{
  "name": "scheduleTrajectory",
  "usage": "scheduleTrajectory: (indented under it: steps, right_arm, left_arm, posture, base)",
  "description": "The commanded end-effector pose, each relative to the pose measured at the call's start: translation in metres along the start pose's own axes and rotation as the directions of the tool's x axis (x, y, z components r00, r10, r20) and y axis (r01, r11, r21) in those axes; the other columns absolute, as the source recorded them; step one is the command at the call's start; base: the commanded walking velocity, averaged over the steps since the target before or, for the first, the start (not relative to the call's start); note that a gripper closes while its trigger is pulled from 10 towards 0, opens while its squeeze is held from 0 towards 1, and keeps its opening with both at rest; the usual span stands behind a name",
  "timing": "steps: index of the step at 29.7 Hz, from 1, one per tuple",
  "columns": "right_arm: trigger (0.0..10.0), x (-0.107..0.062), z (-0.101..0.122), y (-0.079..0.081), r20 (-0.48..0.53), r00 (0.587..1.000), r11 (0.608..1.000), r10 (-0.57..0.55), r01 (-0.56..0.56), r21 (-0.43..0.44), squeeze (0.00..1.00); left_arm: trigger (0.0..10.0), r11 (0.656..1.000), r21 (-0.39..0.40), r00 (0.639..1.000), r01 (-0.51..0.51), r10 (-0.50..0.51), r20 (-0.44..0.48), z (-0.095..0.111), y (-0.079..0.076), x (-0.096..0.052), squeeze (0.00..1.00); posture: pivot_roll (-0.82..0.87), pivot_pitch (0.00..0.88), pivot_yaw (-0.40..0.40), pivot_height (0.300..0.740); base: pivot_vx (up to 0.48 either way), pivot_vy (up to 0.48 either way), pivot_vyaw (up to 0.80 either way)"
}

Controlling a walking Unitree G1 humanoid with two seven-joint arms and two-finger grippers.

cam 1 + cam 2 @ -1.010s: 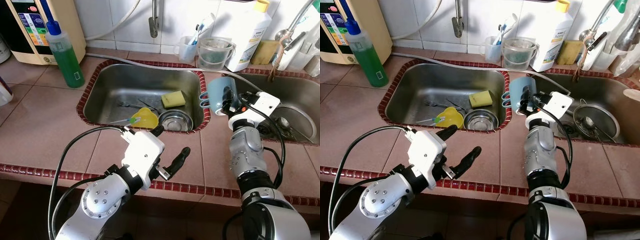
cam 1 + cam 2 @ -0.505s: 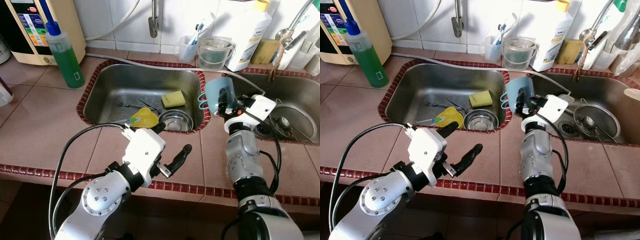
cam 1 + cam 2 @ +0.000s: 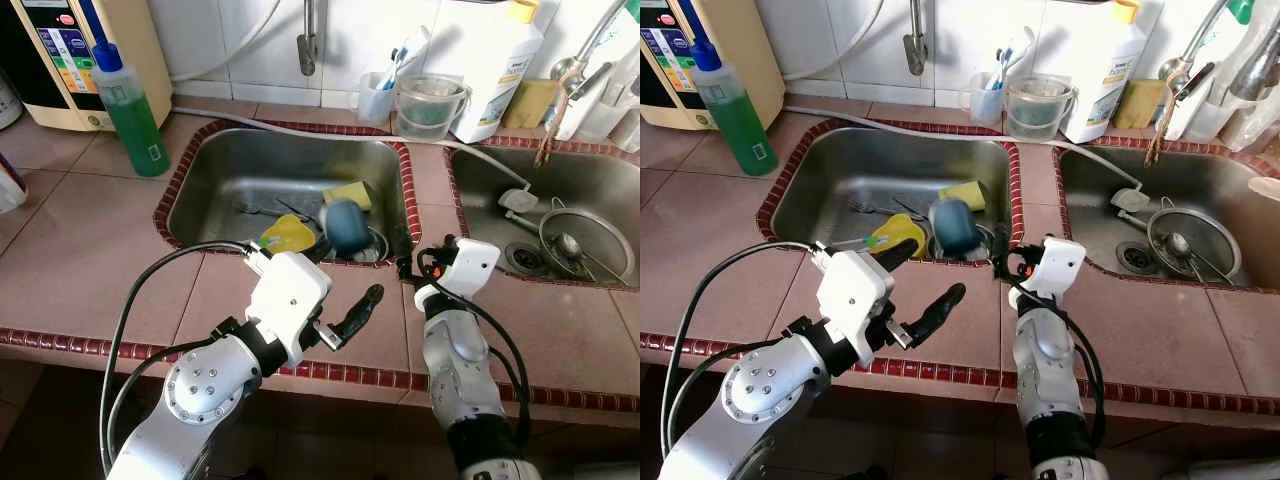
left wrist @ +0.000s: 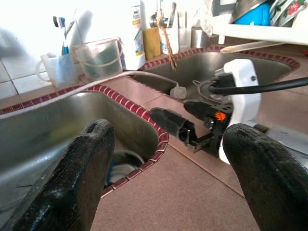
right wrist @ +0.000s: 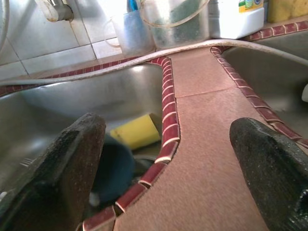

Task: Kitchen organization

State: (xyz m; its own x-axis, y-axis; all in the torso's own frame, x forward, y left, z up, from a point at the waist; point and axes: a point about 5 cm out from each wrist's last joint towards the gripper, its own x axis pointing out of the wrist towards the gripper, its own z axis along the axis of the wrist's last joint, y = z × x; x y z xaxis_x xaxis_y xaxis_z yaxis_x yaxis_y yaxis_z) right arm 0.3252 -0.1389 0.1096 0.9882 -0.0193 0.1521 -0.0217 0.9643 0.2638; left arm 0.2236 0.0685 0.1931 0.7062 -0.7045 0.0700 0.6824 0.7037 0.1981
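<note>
Since the earlier frame, the blue cup (image 3: 346, 225) had left the right gripper (image 3: 1002, 262) and lay in the left sink (image 3: 215, 175), resting on the steel bowl (image 3: 374, 243) beside the yellow sponge (image 3: 352, 193); the right arm had drawn back to the tiled counter (image 3: 100, 225) between the two basins.

Left to right: the left gripper (image 3: 345, 290) hovered over the counter just short of the sink rim, fingers spread wide and holding nothing. The cup sat ahead of it and slightly to its right. The right gripper, likewise wide open and empty, pointed along the divider, with the cup just off its left finger (image 5: 62, 163).

For the next item, a clean approach probably requires clearing the raised tile rim before descending.

The white bottle's (image 3: 1101, 70) label was too small to read.
</note>
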Motion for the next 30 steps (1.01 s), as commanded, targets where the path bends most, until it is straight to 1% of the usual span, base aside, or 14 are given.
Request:
scheduleTrajectory:
  steps: [1,4,6,11,15,17,18,21,22,24,25,28,29,30]
  right_arm:
    - [10.0,-0.006,-0.011,-0.003,-0.060,0.998,1.000,-0.012,0.011,-0.014,0.00]
    - [10.0,-0.003,-0.007,-0.001,-0.044,0.999,0.999,0.002,-0.003,-0.035,0.00]
    - [10.0,0.000,0.000,0.002,-0.016,0.999,0.997,0.029,-0.031,-0.078,0.00]
    - [10.0,0.009,0.020,0.008,0.056,0.996,0.988,0.073,-0.065,-0.138,0.00]
    - [10.0,0.014,0.038,0.013,0.122,0.987,0.976,0.108,-0.082,-0.204,0.00]
    - [10.0,0.015,0.041,0.014,0.133,0.984,0.972,0.116,-0.084,-0.221,0.00]
    - [10.0,0.015,0.044,0.016,0.152,0.980,0.966,0.127,-0.087,-0.245,0.00]
    - [10.0,0.015,0.049,0.019,0.173,0.975,0.959,0.142,-0.092,-0.268,0.00]
    - [10.0,0.014,0.052,0.022,0.191,0.969,0.949,0.160,-0.097,-0.300,0.00]
    - [10.0,0.011,0.055,0.024,0.203,0.964,0.944,0.171,-0.101,-0.315,0.00]
    - [10.0,0.011,0.055,0.024,0.203,0.964,0.942,0.174,-0.103,-0.318,0.00]
    - [10.0,0.003,0.054,0.027,0.203,0.959,0.931,0.196,-0.116,-0.347,0.00]
    - [10.0,0.003,0.054,0.027,0.203,0.959,0.931,0.196,-0.116,-0.347,0.00]
    - [10.0,0.001,0.053,0.027,0.201,0.959,0.927,0.201,-0.120,-0.357,0.00]
  left_arm:
    - [10.0,1.000,0.005,1.000,-0.001,0.001,0.001,-0.001,0.002,0.000,0.00]
    - [10.0,1.000,0.001,1.000,-0.007,0.007,0.004,-0.001,0.003,0.002,0.00]
    - [10.0,1.000,0.005,1.000,-0.011,0.011,0.006,-0.001,0.004,0.003,0.00]
    - [10.0,0.999,-0.007,0.999,-0.042,0.042,0.009,-0.002,0.008,0.004,0.00]
    - [10.0,0.991,-0.059,0.992,-0.122,0.123,0.013,-0.004,0.019,0.005,0.00]
    - [10.0,0.988,-0.062,0.990,-0.140,0.141,0.012,-0.005,0.022,0.006,0.00]
    - [10.0,0.985,-0.061,0.986,-0.163,0.164,0.013,-0.007,0.027,0.006,0.00]
    - [10.0,0.975,-0.090,0.979,-0.202,0.204,0.011,-0.009,0.034,0.006,0.00]
    - [10.0,0.964,-0.107,0.969,-0.243,0.246,0.015,-0.012,0.041,0.007,0.00]
    - [10.0,0.949,-0.143,0.958,-0.282,0.285,0.007,-0.017,0.049,0.007,0.00]
    - [10.0,0.947,-0.141,0.957,-0.288,0.291,0.006,-0.018,0.050,0.007,0.00]
    - [10.0,0.923,-0.136,0.932,-0.359,0.362,-0.001,-0.026,0.062,0.005,0.00]
    - [10.0,0.923,-0.136,0.932,-0.359,0.362,-0.001,-0.026,0.062,0.005,0.00]
    - [10.0,0.918,-0.136,0.926,-0.373,0.377,0.005,-0.028,0.066,0.005,0.00]
  posture:
    - [-0.09,0.129,0.026,0.740]
    - [-0.09,0.126,0.024,0.740]
    - [-0.09,0.124,0.023,0.740]
    - [-0.10,0.121,0.017,0.740]
    - [-0.10,0.115,0.013,0.740]
    - [-0.10,0.110,0.009,0.740]
    - [-0.10,0.104,0.007,0.740]
    - [-0.10,0.096,0.004,0.740]
    - [-0.10,0.084,0.001,0.740]
    - [-0.10,0.068,-0.003,0.740]
    - [-0.11,0.064,-0.003,0.740]
    - [-0.11,0.036,-0.005,0.740]
    - [-0.11,0.036,-0.005,0.740]
    - [-0.11,0.029,-0.005,0.740]
  base:
    - [0.000,0.000,0.00]
    - [0.000,0.000,0.00]
    - [0.000,0.000,0.00]
    - [0.000,0.000,0.00]
    - [0.000,0.000,0.00]
    - [0.000,0.000,0.00]
    - [0.000,0.000,0.00]
    - [0.000,0.000,0.00]
    - [0.000,0.000,0.00]
    - [0.000,0.000,0.00]
    - [0.000,0.000,0.00]
    - [0.000,0.000,0.00]
    - [0.000,0.000,0.00]
    - [0.000,0.000,0.00]
